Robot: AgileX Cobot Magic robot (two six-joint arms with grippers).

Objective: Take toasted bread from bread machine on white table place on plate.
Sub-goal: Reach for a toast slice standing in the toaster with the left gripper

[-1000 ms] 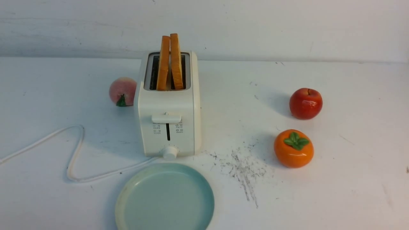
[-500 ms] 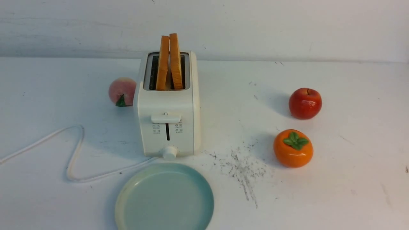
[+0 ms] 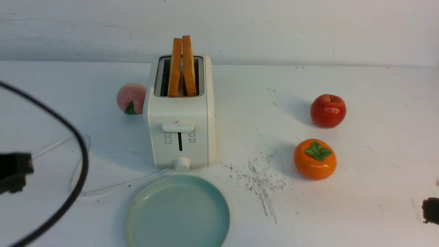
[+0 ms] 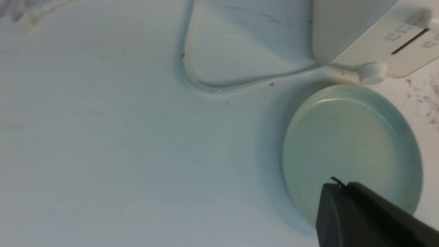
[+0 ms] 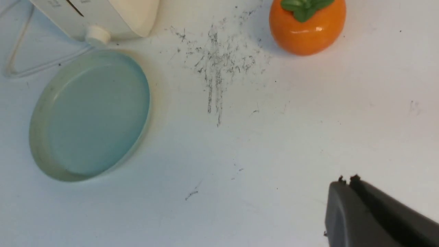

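Two slices of toasted bread [image 3: 181,65] stand upright in the slots of the cream-white bread machine [image 3: 181,137] at the middle of the white table [image 3: 360,206]. The pale blue-green plate [image 3: 178,214] lies empty just in front of it; it also shows in the left wrist view [image 4: 349,144] and the right wrist view [image 5: 92,113]. My left gripper [image 4: 337,187] is shut and empty, hovering left of the plate; in the front view it is a dark block [image 3: 13,169] at the left edge. My right gripper [image 5: 346,181] is shut and empty at the right edge [image 3: 430,210].
A peach [image 3: 131,97] sits left of the bread machine. A red apple [image 3: 328,110] and an orange persimmon [image 3: 315,159] sit at the right. The white cord [image 3: 113,187] loops on the table at the left. A black cable [image 3: 73,137] arcs over the left side. Grey scratch marks [image 3: 262,180] lie right of the plate.
Both grippers have come into the front view, the left at the left edge with its black cable, the right at the lower right edge. The toast, bread machine and plate have not moved.
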